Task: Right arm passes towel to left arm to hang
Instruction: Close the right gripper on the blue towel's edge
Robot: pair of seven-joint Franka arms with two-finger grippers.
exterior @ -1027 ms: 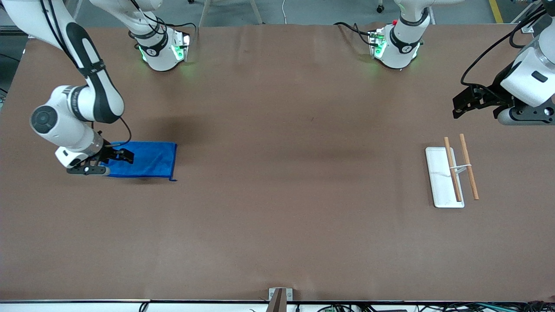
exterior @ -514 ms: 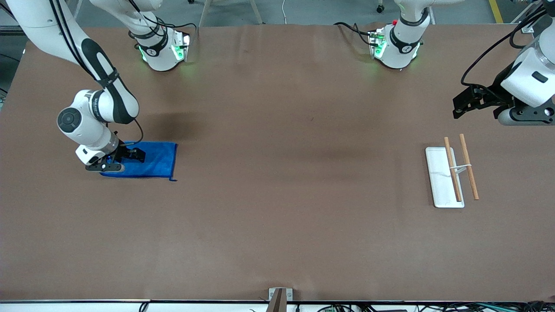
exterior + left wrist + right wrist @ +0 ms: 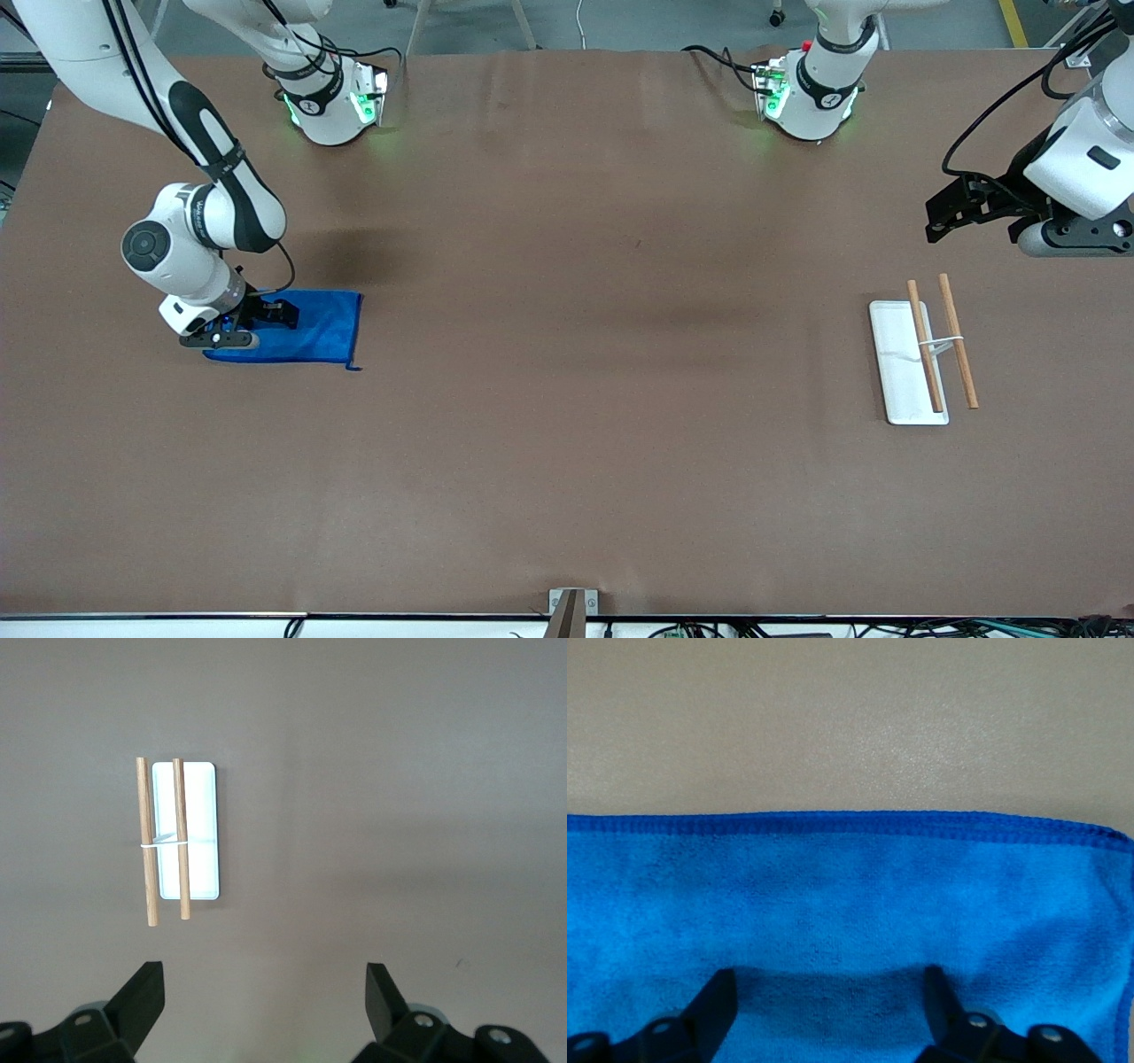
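While the towel [image 3: 306, 328] lies flat on the surface at the right arm's end of the table, its long axis running along the table's length, the right gripper [image 3: 259, 324] sits low directly over the towel's end with fingers spread, the cloth right beneath them in the right wrist view. The left gripper [image 3: 941, 215], also spread and waiting, hangs well apart over the left arm's end, near the white tray [image 3: 895, 372] with two wooden rods [image 3: 924, 346].

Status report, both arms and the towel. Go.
Right tool open, low over the towel, no grip yet. Left tool open, waiting above the table near the rack. Towel flat on the table. Nothing in the way.
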